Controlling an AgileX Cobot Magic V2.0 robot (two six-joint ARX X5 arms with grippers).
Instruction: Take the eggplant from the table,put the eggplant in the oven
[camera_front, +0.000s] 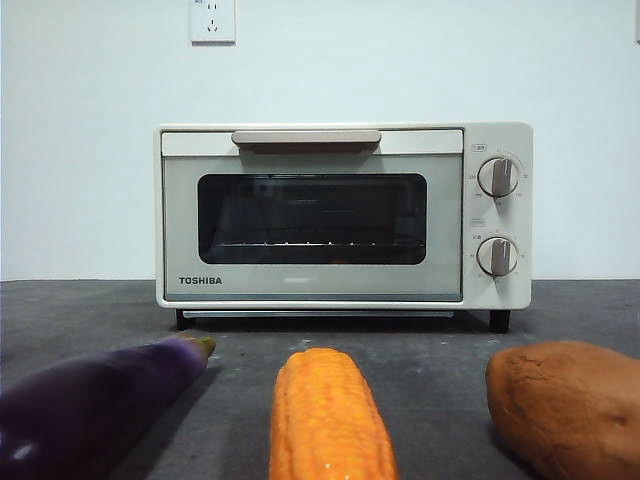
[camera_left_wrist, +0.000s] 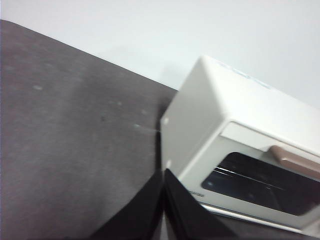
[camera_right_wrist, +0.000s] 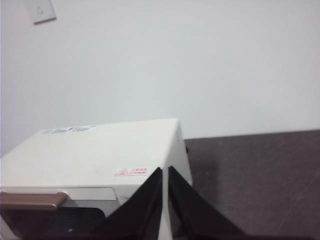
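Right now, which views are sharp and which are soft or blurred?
Front view: oven sharp, with the near eggplant slightly soft. Left wrist view: oven and table smeared, hazy. Right wrist view: mildly soft, and the sticker on top of the oven cannot be read.

Glossy purple eggplant (camera_front: 90, 405) lies on the matt speckled table (camera_front: 440, 355); oven (camera_front: 310, 290) door is dark glass.
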